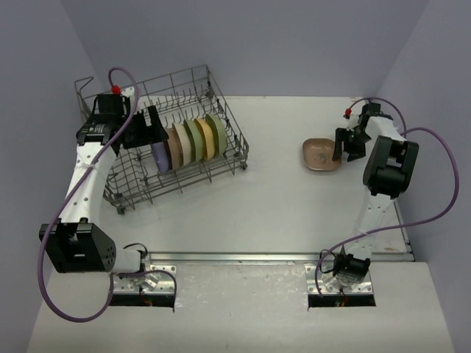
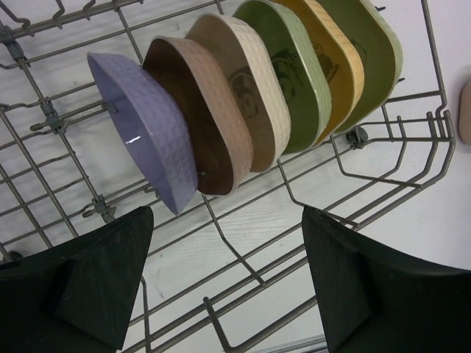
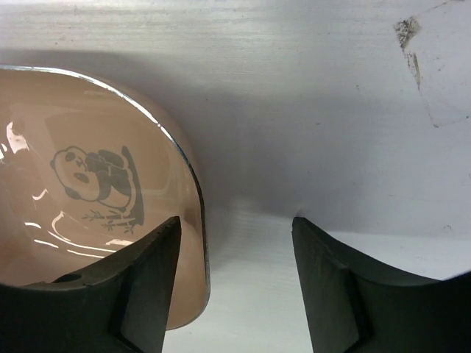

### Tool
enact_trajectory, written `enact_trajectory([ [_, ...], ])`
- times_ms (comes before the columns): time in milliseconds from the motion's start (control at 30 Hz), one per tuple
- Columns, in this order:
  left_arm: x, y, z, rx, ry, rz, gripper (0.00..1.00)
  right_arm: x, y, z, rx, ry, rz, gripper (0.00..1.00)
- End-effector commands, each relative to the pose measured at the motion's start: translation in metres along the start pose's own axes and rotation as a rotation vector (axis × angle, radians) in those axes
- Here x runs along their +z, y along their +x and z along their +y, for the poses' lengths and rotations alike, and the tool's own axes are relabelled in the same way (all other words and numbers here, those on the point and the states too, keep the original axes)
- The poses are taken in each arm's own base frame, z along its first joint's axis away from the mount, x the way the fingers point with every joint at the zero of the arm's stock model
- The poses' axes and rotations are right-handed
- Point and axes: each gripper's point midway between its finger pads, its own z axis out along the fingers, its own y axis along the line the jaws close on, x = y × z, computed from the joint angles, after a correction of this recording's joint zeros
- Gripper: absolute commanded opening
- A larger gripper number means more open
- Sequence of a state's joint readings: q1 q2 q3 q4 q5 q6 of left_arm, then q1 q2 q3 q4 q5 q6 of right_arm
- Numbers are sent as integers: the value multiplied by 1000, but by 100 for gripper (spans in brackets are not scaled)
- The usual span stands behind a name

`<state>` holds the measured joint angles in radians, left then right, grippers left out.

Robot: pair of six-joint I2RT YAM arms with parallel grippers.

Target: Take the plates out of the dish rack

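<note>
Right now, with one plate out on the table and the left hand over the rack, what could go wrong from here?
1. The lavender plate sits tight beside the brown plate in the dish rack; the open left hand may pinch both, or catch a wire.
2. One finger of the open right hand overlaps the rim of the tan plate on the table; pulling off sideways could drag or tip it.

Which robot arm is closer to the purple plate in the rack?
Left. The left arm's fingers hang open beside the lavender rounded-square plastic plate; the right arm's fingers are far across the table, at the tan plastic plate.
</note>
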<state>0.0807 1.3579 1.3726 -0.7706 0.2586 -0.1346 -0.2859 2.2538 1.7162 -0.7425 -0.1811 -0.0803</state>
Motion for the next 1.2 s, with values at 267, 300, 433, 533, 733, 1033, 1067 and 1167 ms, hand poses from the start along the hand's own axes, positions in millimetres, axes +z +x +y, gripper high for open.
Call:
enact_trajectory([
  [267,24,0,10,-156,144,-14,70,-109,-51,38,-63,-73,-226,97],
  [300,27,2,11,-168,151,-10,70,-116,-52,45,-71,-90,-236,98],
  [433,41,3,11,-200,190,-13,66,-147,-51,79,-114,-164,-282,99],
  [533,49,9,13,-214,199,-6,63,-166,-47,98,-127,-198,-307,99],
  [733,60,18,19,-213,199,-5,58,-193,-44,123,-130,-273,-337,99],
  [1033,67,25,24,-230,225,-27,47,-208,-38,136,-129,-318,-351,99],
  [1067,67,25,25,-231,223,-30,47,-208,-37,136,-129,-319,-351,99],
  [1167,69,26,29,-231,214,-35,45,-208,-36,137,-129,-325,-351,99],
])
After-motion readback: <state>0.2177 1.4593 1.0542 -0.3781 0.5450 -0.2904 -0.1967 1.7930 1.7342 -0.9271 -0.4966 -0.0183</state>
